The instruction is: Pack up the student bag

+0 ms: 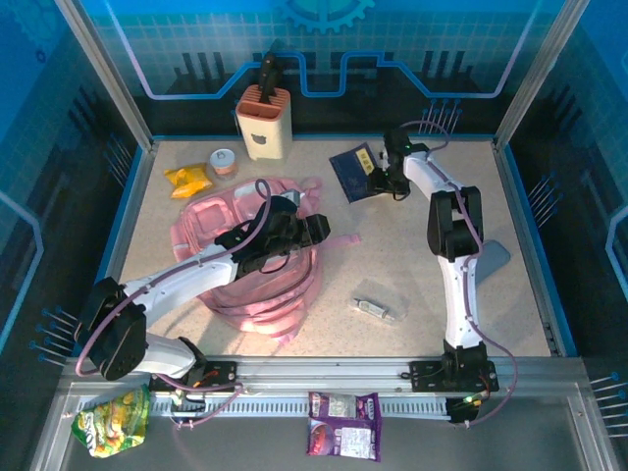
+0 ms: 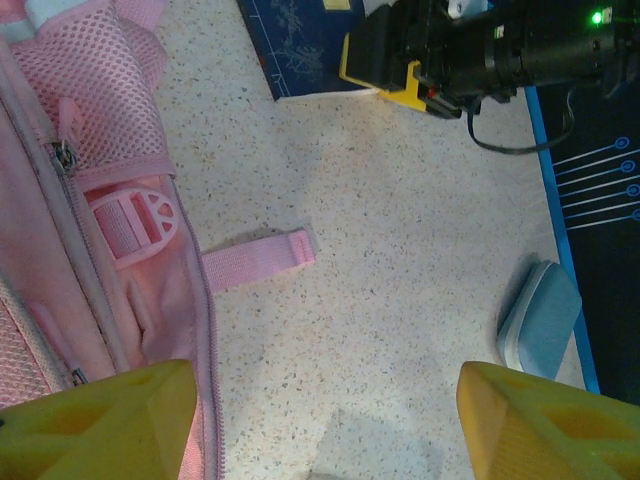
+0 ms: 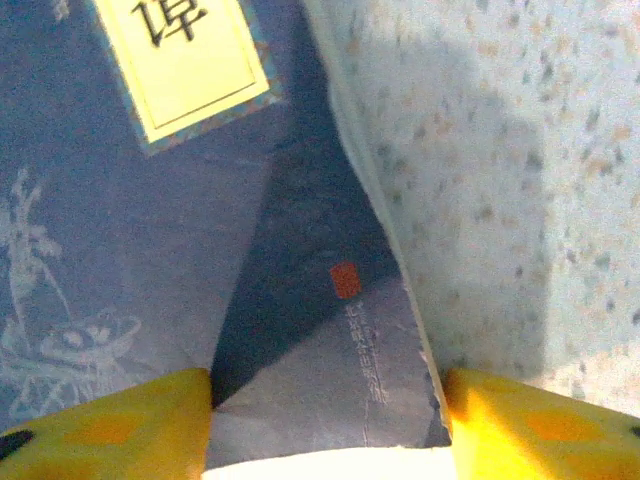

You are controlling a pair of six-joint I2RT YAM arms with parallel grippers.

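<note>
A: Where's the student bag [image 1: 294,280] seen?
B: Left of ctr on the table [image 1: 422,285], slumped in a pink heap. The L arm is laid across it from the near-left corner. In the left wrist view a mesh pocket, a pink buckle [image 2: 135,225] and a loose strap end [image 2: 258,258] are seen. The strap end lies flat on the tabletop just right of the bag.

A: L gripper [image 2: 325,410], how's it set?
B: Spread wide, w/ nothing held btwn the yellow fingers [image 2: 100,425]. One tip is seen over the bag's zip edge, the other over bare table. Contact w/ the bag can't be told.

A: And the R gripper [image 3: 325,425]?
B: It's found at the far side, down at the dark blue book [image 1: 345,169]. The book lies far-right of the bag and apart from it. A corner of the book is framed btwn the two yellow fingers, which are seen partly apart. Whether the cover is pinched or only straddled can't be told.

A: Other items noted?
B: A cream holder [image 1: 265,126] w/ a dark handle sticking out is stood at the far edge. A yellow packet [image 1: 188,180] and a small round tin [image 1: 225,162] are placed far-left, beside the bag's top. A small clear pack [image 1: 373,309] is seen near-right of the bag, and a grey-blue block [image 2: 540,318] at the right side, beyond the R arm.
</note>
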